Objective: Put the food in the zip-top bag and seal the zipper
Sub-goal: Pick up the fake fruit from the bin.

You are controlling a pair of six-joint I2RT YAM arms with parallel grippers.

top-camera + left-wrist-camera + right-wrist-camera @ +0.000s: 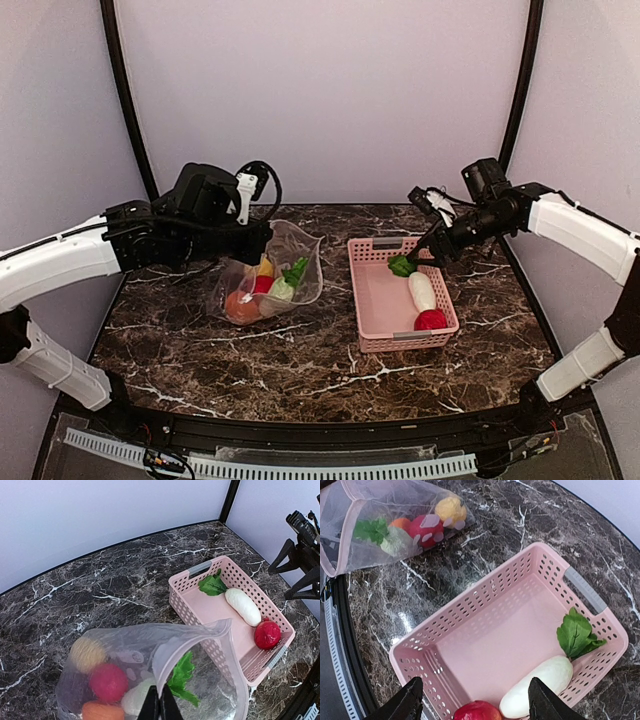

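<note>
Zip-top bag (pixel 272 272): clear floppy film, pale spots, slumped on dark veined marble table (pixel 300 360), left of centre, mouth lifted. Left gripper (pixel 160 706) pinched together on mouth edge.

Inside bag: yellow ball (pixel 87 654), red ball (pixel 108 681), orange ball (pixel 102 711), radish (pixel 137 697) with green leaves.

Pink basket (pixel 485 587), rigid perforated plastic: smooth white second radish (pixel 537 687); second red ball (pixel 477 712) cut off by frame. Right gripper (pixel 476 702) hangs above basket, jaws apart.

Zipper slider not made out.

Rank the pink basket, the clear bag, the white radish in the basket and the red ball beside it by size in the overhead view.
1. Pink basket and clear bag: about alike, too close to rank.
2. White radish.
3. Red ball, slightly smaller than the radish.
</note>
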